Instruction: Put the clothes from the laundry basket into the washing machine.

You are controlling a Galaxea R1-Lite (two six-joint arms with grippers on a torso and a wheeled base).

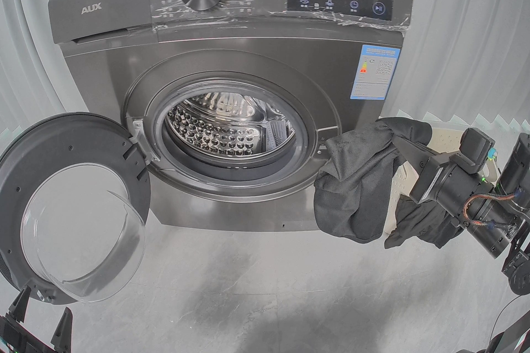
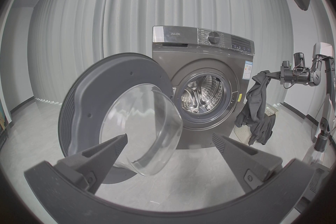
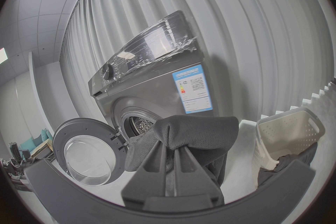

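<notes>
**Laundry run, mid-carry:** The right gripper (image 3: 173,147) holds a dark garment (image 1: 356,188) with its jaws clamped together on the cloth, which drapes over them and hangs in long folds beneath. The laundry basket (image 3: 290,133) stands just below and behind the gripper, with more dark cloth (image 1: 422,222) lying over its rim. The washing machine (image 1: 232,56) stands ahead, its drum opening (image 1: 229,128) forward of the gripper and off to one side, and its door (image 1: 72,205) swung wide beyond that. The left gripper (image 2: 168,137) sits low near the door, jaws apart, holding nothing. The likely risk is that the hanging folds snag on the drum's lip or drag the basket's cloth along, dropping the garment on the floor (image 1: 265,282).
</notes>
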